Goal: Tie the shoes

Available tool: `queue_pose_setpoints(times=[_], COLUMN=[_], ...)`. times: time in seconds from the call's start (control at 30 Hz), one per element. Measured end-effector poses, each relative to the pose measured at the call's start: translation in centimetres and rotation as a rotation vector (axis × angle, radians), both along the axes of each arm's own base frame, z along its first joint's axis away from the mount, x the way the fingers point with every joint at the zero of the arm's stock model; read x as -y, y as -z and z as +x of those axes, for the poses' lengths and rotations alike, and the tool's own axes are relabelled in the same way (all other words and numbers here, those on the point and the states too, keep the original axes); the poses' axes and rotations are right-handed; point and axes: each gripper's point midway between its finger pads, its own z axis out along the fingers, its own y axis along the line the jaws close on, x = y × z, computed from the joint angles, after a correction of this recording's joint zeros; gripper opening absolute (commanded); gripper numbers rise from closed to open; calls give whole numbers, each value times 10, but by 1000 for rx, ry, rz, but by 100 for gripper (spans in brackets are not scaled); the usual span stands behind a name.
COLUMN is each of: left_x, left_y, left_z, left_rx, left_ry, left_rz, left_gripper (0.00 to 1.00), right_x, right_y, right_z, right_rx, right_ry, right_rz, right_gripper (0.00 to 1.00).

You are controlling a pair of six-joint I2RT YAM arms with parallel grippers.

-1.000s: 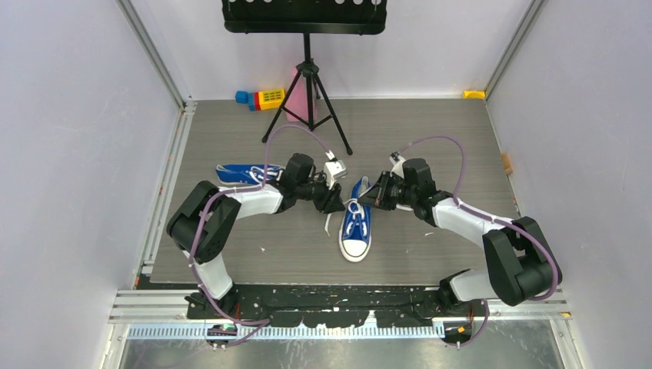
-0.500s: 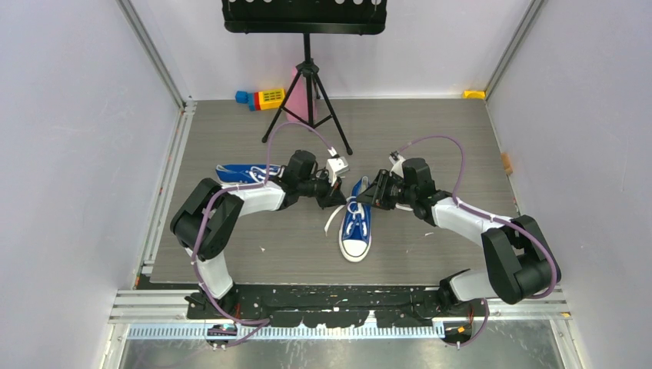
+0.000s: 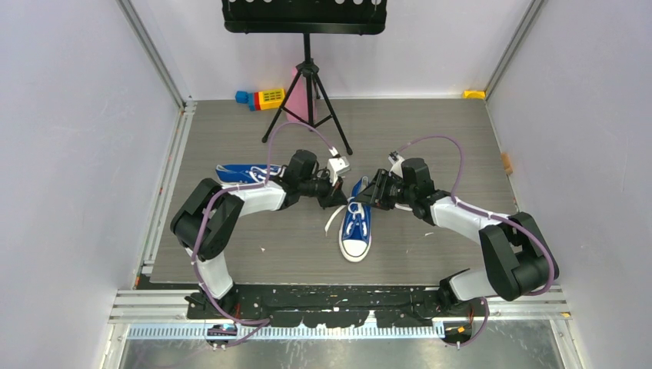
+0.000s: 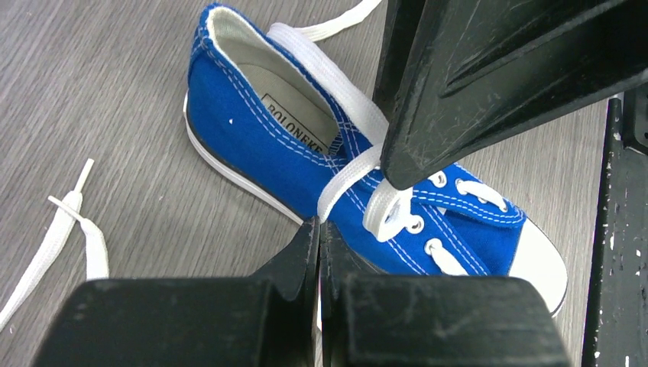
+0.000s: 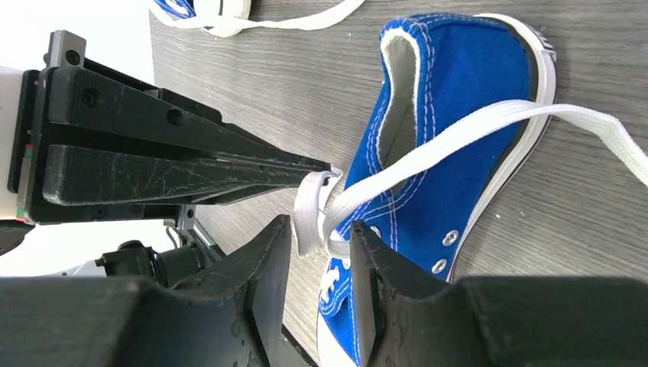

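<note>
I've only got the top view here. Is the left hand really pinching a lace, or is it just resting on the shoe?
Observer: Pinching. Its wrist view shows the left hand shut on a lace of the shoe.
Operator: And the other one?
Observer: The right hand is open, its fingers either side of a loop.
Operator: Any bow yet?
Observer: None shows; a strand runs from the loop across the shoe and out of frame.

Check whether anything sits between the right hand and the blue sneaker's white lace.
Nothing visible does. The white lace loop of the blue canvas sneaker lies between the right hand's open fingers; the left hand pinches it alongside.
</note>
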Motion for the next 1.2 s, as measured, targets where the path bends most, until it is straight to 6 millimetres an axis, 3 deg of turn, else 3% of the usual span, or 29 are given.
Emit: queue_pose_setpoints(times=[0.37, 0.53, 0.63, 0.8, 0.87, 1.03, 1.2], left_x=[12, 13, 13, 12, 11, 7, -4], left_y=[-15, -16, -16, -16, -14, -14, -33], left_z=[2, 1, 1, 4, 4, 6, 7], left_rx=[28, 23, 21, 31, 30, 38, 80], left_ry=[23, 28, 28, 25, 21, 0, -55], left_rz=[-12, -2, 5, 15, 23, 44, 50], left_gripper=[0, 0, 0, 0, 6, 34, 57], right_x=[-2, -2, -3, -3, -3, -3, -2], right_y=[-1, -2, -2, -1, -1, -1, 0], right_z=[3, 4, 5, 5, 5, 5, 4], right_rx=[4, 6, 5, 2, 3, 4, 8], right_ry=[-3, -3, -3, -3, -3, -4, -15], right_rz=[4, 6, 7, 7, 7, 5, -6], right_gripper=[39, 32, 26, 4, 0, 0, 0])
